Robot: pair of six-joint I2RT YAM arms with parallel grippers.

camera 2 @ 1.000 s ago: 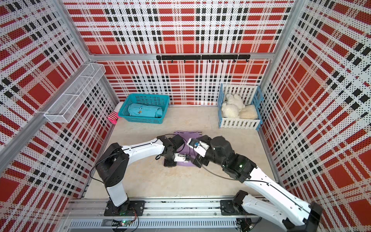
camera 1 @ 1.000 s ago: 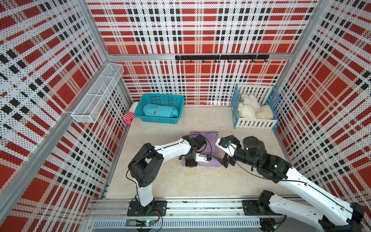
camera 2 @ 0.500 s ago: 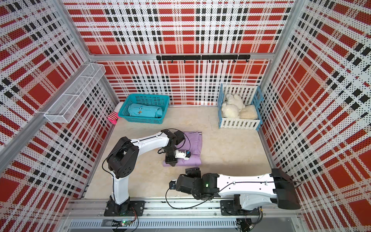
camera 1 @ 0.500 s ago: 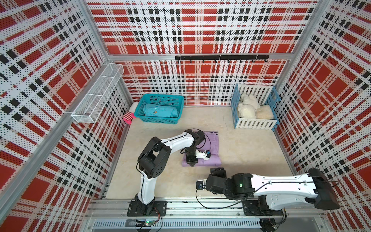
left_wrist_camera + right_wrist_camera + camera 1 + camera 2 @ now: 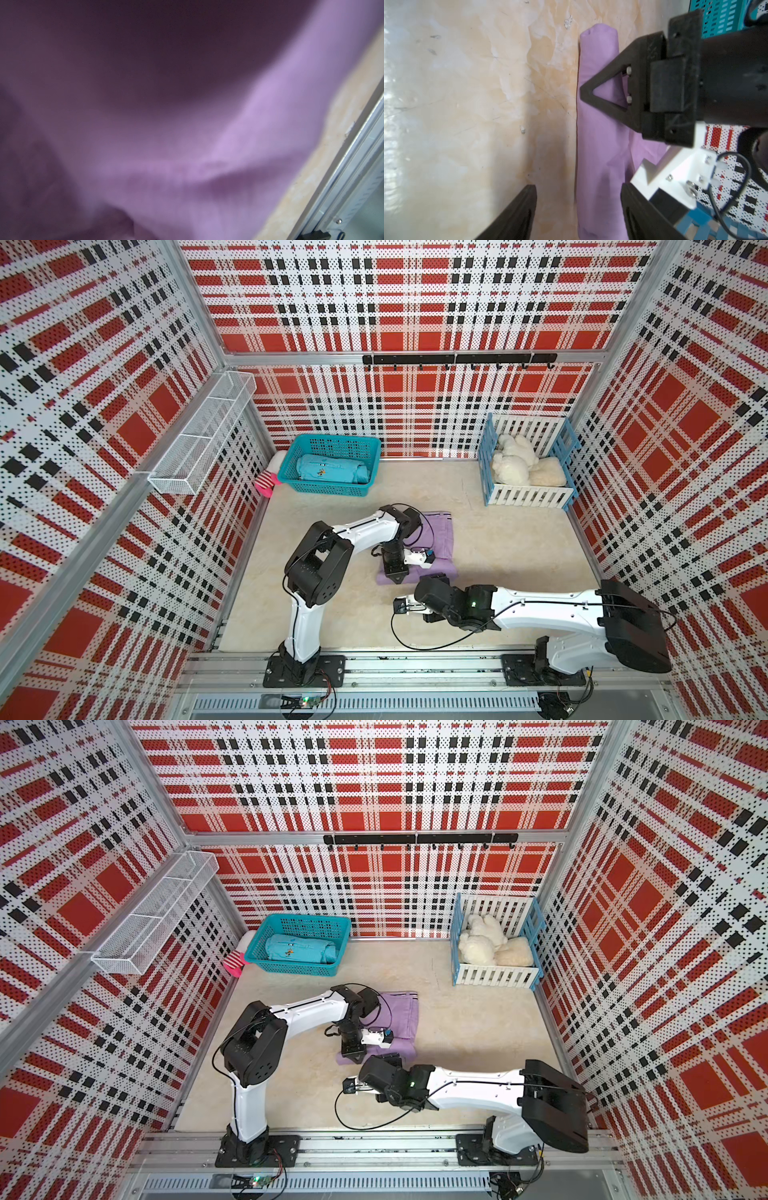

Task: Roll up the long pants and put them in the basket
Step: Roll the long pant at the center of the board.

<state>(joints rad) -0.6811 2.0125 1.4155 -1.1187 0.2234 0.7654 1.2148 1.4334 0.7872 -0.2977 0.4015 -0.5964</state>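
A: Long pants: position to be logged.

B: The long pants (image 5: 438, 537) are found on the table (image 5: 511, 543), about mid-floor, and are seen in both top views (image 5: 405, 1019). The near part is wound into a tight tube. The far part is laid flat, reaching toward the teal basket (image 5: 332, 441) but well apart from it.

A: Left gripper?

B: The left gripper (image 5: 395, 577) is pointed down onto the tube, toward the end on its own arm's side. Its jaws are set close together and read as one dark wedge. In the right wrist view the tip (image 5: 584, 91) is placed at the tube's edge, where cloth meets table. Whether cloth is pinched cannot be told. The left wrist view is filled with blurred lilac cloth (image 5: 207, 145).

A: Right gripper?

B: The right gripper (image 5: 577, 186) is noted with its jaws well parted and nothing clamped. The tube's other end (image 5: 598, 207) is seen in the gap between the fingers (image 5: 517, 214); contact cannot be told. The right arm (image 5: 540, 605) is stretched low across the near side, with its wrist just beside the tube.

A: Surroundings?

B: A teal rolled garment (image 5: 332, 468) is lodged in the basket. A pink striped sock (image 5: 266, 483) is noted beside it, at the wall. White plush toys (image 5: 515, 464) are kept in a blue-and-white crate (image 5: 528, 498) at the far right corner.
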